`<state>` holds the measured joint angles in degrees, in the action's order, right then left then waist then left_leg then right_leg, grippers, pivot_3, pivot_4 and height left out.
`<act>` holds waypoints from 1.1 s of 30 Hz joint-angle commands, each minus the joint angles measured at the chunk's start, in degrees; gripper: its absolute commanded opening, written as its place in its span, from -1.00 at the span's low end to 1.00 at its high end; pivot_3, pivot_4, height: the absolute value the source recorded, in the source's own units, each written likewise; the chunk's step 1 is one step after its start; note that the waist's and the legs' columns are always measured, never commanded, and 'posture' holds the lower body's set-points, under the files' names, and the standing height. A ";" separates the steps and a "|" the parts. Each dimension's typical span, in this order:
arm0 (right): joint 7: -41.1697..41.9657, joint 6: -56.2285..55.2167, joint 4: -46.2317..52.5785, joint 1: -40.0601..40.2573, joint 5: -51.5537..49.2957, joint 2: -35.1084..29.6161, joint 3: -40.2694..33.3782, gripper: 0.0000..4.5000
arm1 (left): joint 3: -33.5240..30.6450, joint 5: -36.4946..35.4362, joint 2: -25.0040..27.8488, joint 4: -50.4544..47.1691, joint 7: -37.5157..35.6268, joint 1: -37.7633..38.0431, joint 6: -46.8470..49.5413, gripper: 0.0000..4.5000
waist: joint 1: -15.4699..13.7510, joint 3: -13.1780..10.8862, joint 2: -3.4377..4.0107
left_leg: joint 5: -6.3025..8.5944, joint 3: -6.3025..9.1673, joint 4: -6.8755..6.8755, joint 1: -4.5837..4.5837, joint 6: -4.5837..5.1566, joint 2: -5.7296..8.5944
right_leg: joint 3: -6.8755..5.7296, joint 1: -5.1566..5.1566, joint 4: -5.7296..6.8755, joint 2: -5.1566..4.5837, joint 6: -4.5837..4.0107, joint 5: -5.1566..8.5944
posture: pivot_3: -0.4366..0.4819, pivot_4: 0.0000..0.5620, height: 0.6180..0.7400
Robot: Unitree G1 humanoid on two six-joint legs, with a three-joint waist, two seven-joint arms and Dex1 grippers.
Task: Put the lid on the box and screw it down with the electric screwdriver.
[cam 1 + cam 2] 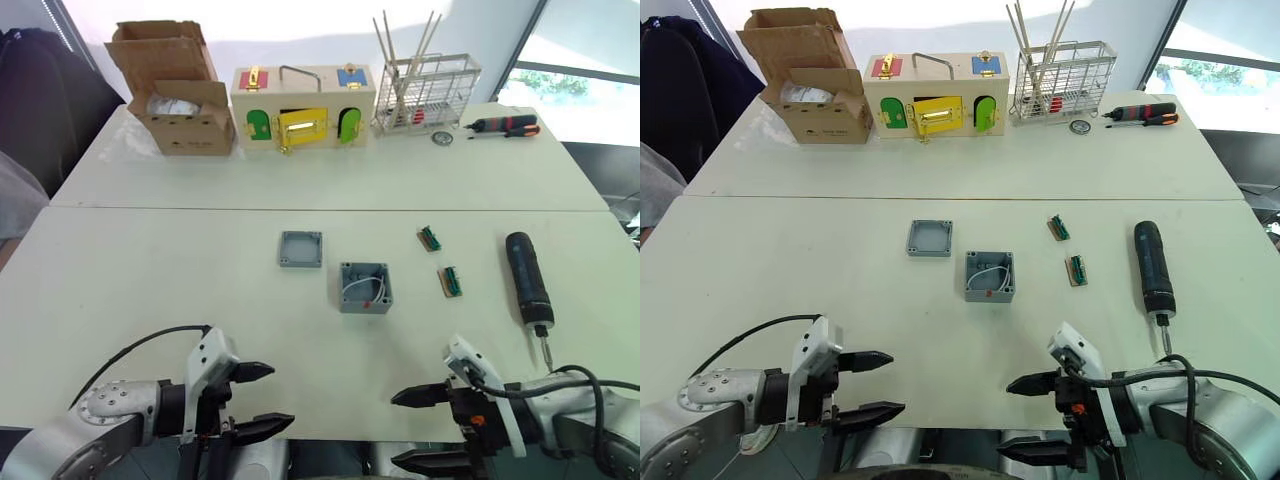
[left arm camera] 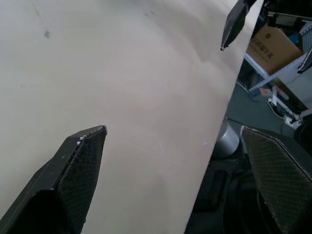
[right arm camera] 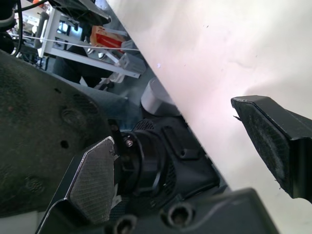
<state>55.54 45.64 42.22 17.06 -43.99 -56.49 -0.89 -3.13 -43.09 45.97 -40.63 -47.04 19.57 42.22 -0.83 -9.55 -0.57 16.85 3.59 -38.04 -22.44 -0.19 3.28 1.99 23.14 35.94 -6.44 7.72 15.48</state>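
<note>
Left gripper (image 1: 250, 398) at the near left edge of the bench (image 1: 150, 290), fingers spread wide, nothing held. Right gripper (image 1: 425, 428) at the near right edge, likewise wide open and empty. Both well apart from the work.

Lid (image 1: 300, 249) flat at mid-bench, hollow side up, just beside and to the far left of the box (image 1: 365, 287), not touching it. Box open, white wire and a red end showing inside. Electric screwdriver (image 1: 527, 278) to the right, lying with its bit toward the near edge, nearest the right gripper. Two small green terminal pieces (image 1: 430, 238) between box and screwdriver.

Risks, as judged from this layout:
- Lid lying hollow side up, so probably to be turned over before seating; a thin flat part, hard to pinch off the bench, likely to slide or drop during the flip.
- Wire standing up in the box, liable to be trapped under the rim and leave the lid tilted.
- Light, unclamped box, apt to shift or spin under the driver unless held by the other gripper.
- Round screwdriver body, apt to roll on a poor grasp.
- No screws discernible at the lid corners; too small to tell.

Head views: whole layout, plus far clutter (cardboard carton (image 1: 180, 95), wooden box with coloured doors (image 1: 303, 105), wire rack (image 1: 425, 92), hand screwdriver (image 1: 505, 125)). Left wrist view: bare bench edge between its own fingers (image 2: 73, 170) and a finger of the other gripper beyond. Right wrist view: bench edge, textured finger pads (image 3: 95, 183).
</note>
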 commanded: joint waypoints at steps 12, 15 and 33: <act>-1.32 -0.64 -1.09 -4.23 1.34 2.32 1.08 0.98 | -0.10 1.19 -1.42 -0.12 1.14 -1.06 -1.34 1.00 | -0.02 0.00 0.00 | 0.00 0.00 0.00 0.00 0.00 0.00 | 0.00 0.00 0.00 0.00 0.00 0.00 | -0.05 -0.47 0.84; -2.23 -0.13 -2.32 -6.59 0.48 3.89 0.71 0.98 | -0.93 1.14 -1.27 0.20 1.03 -1.29 -1.29 1.00 | 0.04 0.00 -0.01 | 0.00 0.01 0.00 0.00 0.00 0.00 | 0.00 0.00 0.00 0.01 0.00 0.00 | -0.05 -0.47 0.84; -9.48 10.13 0.74 -14.06 -12.28 3.66 -5.72 0.98 | 14.98 10.20 7.17 25.72 -14.19 -62.57 7.52 1.00 | -1.17 -0.14 -0.26 | -0.03 0.20 -0.04 -0.11 -0.05 0.13 | -0.63 0.06 0.09 -0.07 0.20 -0.12 | -0.05 -0.47 0.84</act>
<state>46.73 55.83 41.32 3.53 -54.97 -52.85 -5.69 9.74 -34.22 53.24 -15.53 -57.89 -40.85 49.83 -2.00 -9.68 -0.83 16.82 3.75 -38.08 -22.58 -0.24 3.43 1.35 23.22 36.01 -6.53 7.92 15.37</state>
